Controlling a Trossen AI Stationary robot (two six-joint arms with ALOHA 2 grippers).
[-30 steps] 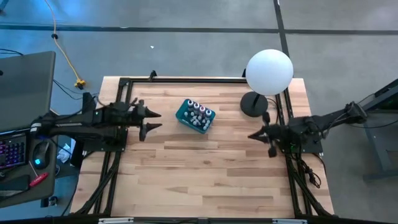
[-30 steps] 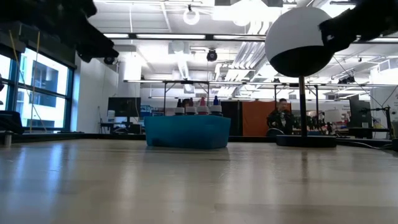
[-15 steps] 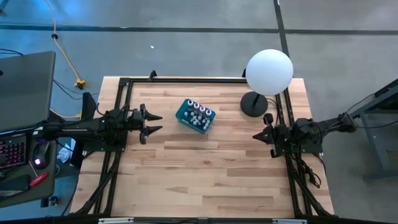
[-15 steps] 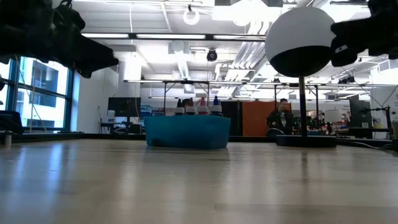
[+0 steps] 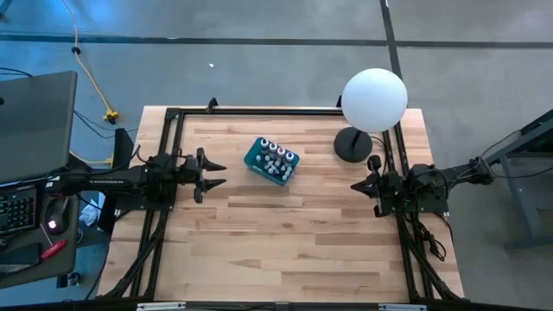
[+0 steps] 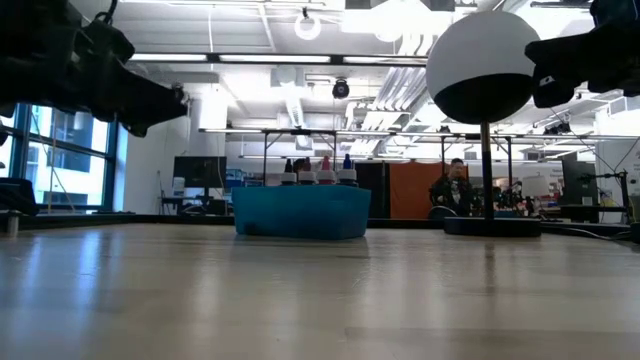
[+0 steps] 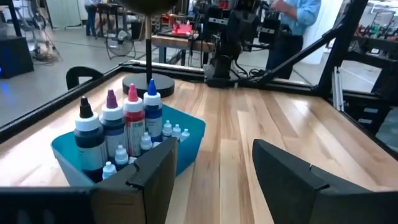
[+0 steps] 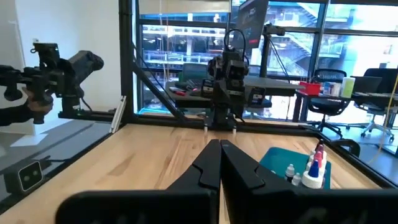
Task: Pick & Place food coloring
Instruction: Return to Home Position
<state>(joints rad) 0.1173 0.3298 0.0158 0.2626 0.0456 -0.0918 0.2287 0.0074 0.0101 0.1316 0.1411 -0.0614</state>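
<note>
Clock read on the high view, 12 at the bench's far edge.

Near half of the bench [image 5: 285,250]: bare wood.

Left gripper [image 5: 214,173] hangs at the 9 o'clock side, aimed toward 3. Its fingers [image 7: 155,171] are half open, with nothing between them.

Right gripper [image 5: 355,186] hangs at the 3 o'clock side, aimed toward 9. Its fingers [image 8: 211,165] are clenched tip to tip on nothing.

Between the two, nearer the left gripper and a little toward 12, sits a teal bin [image 6: 300,215], set skew to the bench edges. Food coloring [image 7: 132,124] is all inside it. The bottles stand upright, long axis vertical, caps up, with the taller ones at one end and the tiny white-capped ones beside them.

Both grippers are well apart from the bin, with open bench between.

Globe lamp [image 5: 374,99] stands at about 3 o'clock of the bin, its dark base [image 5: 352,145] on the bench.

Beyond the bench, a person [image 6: 452,186] is in the room.
</note>
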